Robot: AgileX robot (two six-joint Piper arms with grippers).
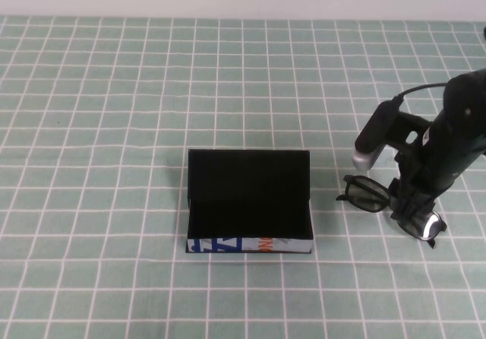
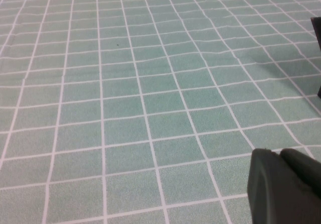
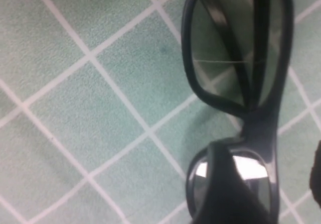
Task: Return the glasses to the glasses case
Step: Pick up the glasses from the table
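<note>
The glasses (image 1: pixel 370 195) lie on the green checked cloth to the right of the glasses case (image 1: pixel 249 202), thin dark frame, one lens glinting. The case stands open, lid raised at the back, black inside, with a white printed front edge. My right gripper (image 1: pixel 414 211) is down over the glasses' right half. In the right wrist view my right gripper (image 3: pixel 271 156) is open, one finger over the glinting lens and the other beyond the frame (image 3: pixel 273 123). My left gripper (image 2: pixel 280 156) is shut and empty above bare cloth, out of the high view.
The green cloth with white grid lines (image 1: pixel 114 126) covers the whole table. A white wall runs along the far edge. A dark edge, likely the case, shows at the border of the left wrist view (image 2: pixel 317 28).
</note>
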